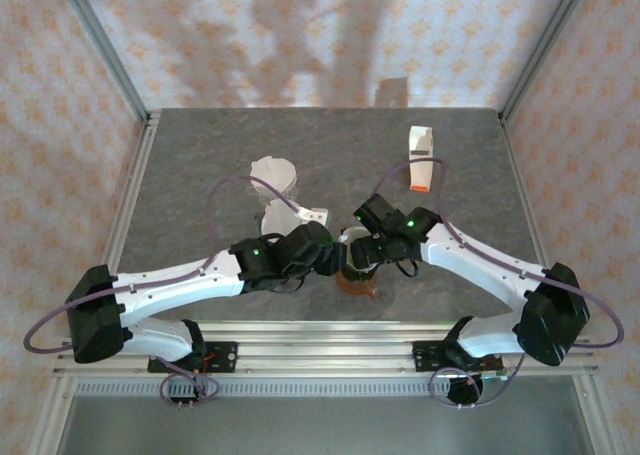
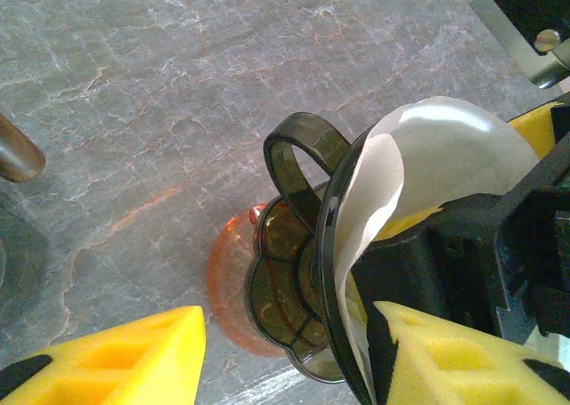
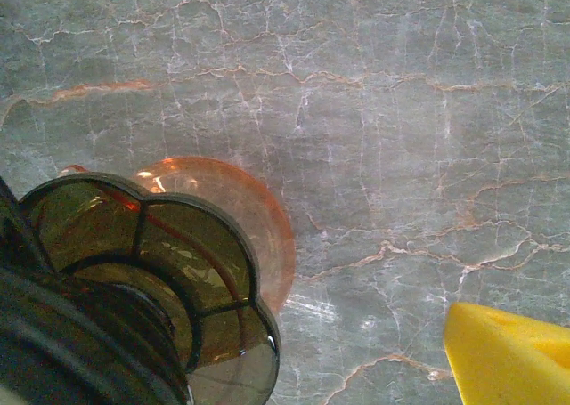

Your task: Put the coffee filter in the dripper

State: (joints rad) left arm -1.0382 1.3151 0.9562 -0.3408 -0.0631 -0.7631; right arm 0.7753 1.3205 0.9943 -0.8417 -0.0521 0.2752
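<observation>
Your filter (image 2: 427,156) is sitting in the dripper (image 2: 294,280), its crumpled white edge poking out past the rim, at the end away from the base. The handle (image 2: 298,151) loops off one side, and I can't tell if the dripper's dead upright. The left gripper (image 2: 287,320) has its jaws apart, straddling the rim. The right gripper (image 1: 366,249) jaws are wide too: one yellow finger (image 3: 508,352) is clear of the dripper, the other's cut off. From above, the arms hide most of it. The right wrist shows the orange disc (image 3: 258,218) under the base.

Grey marble table (image 1: 200,155), floral-patterned walls (image 1: 300,35)
</observation>
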